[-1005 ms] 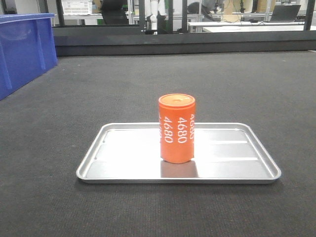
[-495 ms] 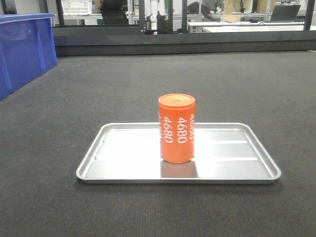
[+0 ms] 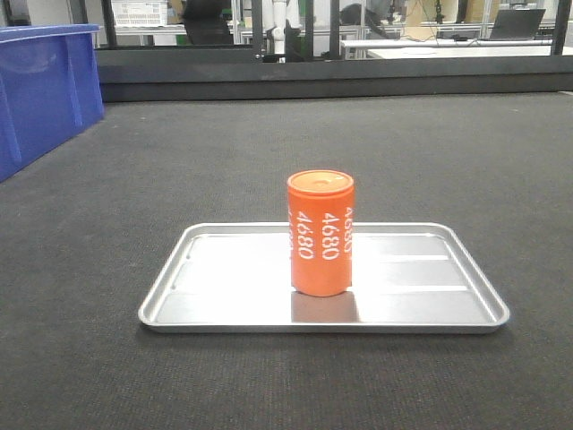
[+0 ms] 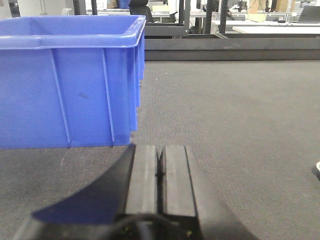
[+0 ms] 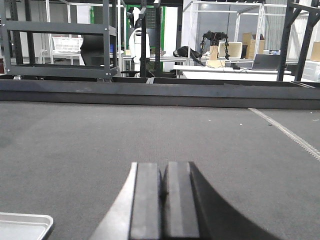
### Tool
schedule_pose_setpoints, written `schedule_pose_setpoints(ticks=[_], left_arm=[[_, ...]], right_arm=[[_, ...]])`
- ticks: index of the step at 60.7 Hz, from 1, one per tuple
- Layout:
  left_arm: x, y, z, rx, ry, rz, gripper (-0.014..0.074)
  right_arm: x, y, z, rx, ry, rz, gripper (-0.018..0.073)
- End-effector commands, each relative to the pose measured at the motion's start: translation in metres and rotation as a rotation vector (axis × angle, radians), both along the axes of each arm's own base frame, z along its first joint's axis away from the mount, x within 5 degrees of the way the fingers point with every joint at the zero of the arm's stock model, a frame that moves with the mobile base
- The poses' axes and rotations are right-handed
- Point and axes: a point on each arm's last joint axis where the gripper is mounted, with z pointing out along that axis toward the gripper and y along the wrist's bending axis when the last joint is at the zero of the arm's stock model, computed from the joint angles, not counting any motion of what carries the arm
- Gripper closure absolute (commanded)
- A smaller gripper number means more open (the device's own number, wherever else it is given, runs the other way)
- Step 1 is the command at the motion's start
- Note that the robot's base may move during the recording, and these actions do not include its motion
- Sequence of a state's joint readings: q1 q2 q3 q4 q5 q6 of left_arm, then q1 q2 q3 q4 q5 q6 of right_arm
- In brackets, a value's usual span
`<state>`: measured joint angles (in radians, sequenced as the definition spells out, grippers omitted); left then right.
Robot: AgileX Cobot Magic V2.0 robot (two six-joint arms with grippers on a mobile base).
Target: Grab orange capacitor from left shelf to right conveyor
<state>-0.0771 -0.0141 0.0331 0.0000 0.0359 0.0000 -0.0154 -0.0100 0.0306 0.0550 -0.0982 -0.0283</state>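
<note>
The orange capacitor [image 3: 320,233] stands upright on a shallow silver tray [image 3: 224,309], which lies on the dark conveyor belt [image 3: 448,152]. No gripper shows in the front view. My left gripper [image 4: 160,150] is shut and empty, low over the belt [image 4: 240,110] beside a blue bin [image 4: 70,80]. My right gripper [image 5: 163,167] is shut and empty, low over the belt [image 5: 75,140], with the tray's corner [image 5: 25,222] at its lower left. The left shelf is out of view.
A blue plastic bin [image 3: 40,90] stands at the belt's far left. A dark raised rail [image 3: 331,81] runs along the belt's far edge, with frames and benches behind it.
</note>
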Motion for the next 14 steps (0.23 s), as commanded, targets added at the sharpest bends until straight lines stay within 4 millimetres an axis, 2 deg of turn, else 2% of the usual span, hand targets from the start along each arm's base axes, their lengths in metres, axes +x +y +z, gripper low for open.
schedule_pose_setpoints(ticks=[1,14], left_arm=[[-0.0001,-0.0003,0.0095,-0.006,-0.080,-0.006,0.0701],[-0.0001,-0.0003,0.0095,-0.006,-0.080,-0.006,0.0701]], right_arm=[[-0.0011,-0.0006,0.0065,-0.003,-0.076,-0.010,0.0507],[-0.0011,-0.0006,0.0065,-0.003,-0.076,-0.010,0.0507]])
